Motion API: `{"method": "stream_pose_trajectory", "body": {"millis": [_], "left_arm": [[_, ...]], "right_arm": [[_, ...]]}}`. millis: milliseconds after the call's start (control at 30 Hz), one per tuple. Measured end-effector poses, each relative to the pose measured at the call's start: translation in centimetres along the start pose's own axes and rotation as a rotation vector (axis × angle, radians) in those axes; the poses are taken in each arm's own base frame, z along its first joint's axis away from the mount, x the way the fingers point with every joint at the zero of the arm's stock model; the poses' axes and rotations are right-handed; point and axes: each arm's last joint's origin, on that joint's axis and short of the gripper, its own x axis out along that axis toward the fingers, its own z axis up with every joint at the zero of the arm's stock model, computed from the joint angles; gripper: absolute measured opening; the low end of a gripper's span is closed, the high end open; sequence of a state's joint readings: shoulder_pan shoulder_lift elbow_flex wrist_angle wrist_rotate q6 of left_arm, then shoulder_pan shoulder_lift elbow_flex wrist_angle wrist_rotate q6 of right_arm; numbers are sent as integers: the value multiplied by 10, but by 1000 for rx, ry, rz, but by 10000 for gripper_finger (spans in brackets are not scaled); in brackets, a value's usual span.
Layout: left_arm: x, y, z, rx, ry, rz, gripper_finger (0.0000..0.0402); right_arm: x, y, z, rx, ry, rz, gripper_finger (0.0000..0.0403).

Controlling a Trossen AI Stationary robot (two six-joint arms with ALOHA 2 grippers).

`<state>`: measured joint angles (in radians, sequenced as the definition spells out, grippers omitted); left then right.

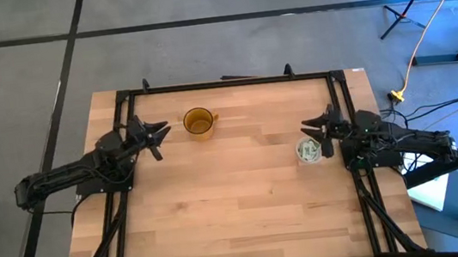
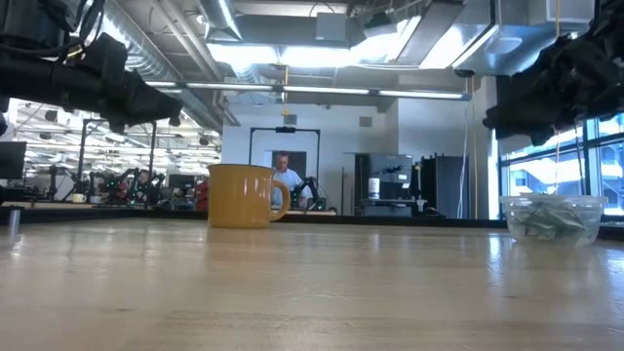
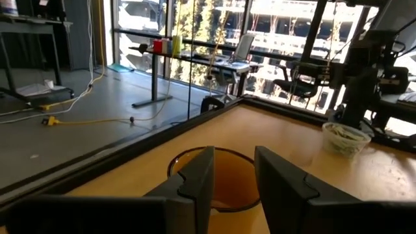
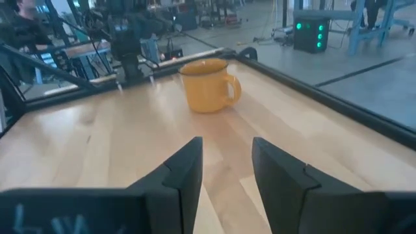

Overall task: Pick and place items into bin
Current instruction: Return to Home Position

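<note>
We judge the sorting done and only the retreat of the arms left. The small, flat, pale green and white wrapped packets [image 2: 548, 220] that we can make out lie heaped inside the small, round, clear plastic bin [image 3: 344, 147]. The bin stands upright on the pale wooden counter [image 1: 239, 214] near its right edge, just beside the right gripper [image 4: 226, 156]. That gripper is released, its dark fingers parted with nothing between them. The left gripper [image 3: 233, 166] is released and bare as well, and it hangs near the amber-brown mug with a handle [image 1: 199, 121] on the far left part of the counter.

To bring the arms home cleanly, we would mind these two neighbours. The bin looks light and easy to tip, so the right arm should rise first and then draw back towards its own side, never sweeping across the rim. The left arm should pull straight back from the mug, since its fingers point sideways towards the mug. In the low view both arms are above the counter, so we expect no scraping if that height is kept. A slow, even retreat suits us best.
</note>
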<state>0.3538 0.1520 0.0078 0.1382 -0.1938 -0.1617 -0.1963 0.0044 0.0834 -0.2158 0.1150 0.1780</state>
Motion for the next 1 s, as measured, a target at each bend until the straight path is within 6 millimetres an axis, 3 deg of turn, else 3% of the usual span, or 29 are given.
{"method": "stream_pose_trajectory", "body": {"millis": [500, 1000], "left_arm": [[0, 1, -3, 25, 34, 8, 104], [0, 1, -3, 25, 34, 8, 104]], "right_arm": [[1, -3, 2, -77, -38, -97, 138], [1, -3, 2, -26, -42, -97, 138]]}}
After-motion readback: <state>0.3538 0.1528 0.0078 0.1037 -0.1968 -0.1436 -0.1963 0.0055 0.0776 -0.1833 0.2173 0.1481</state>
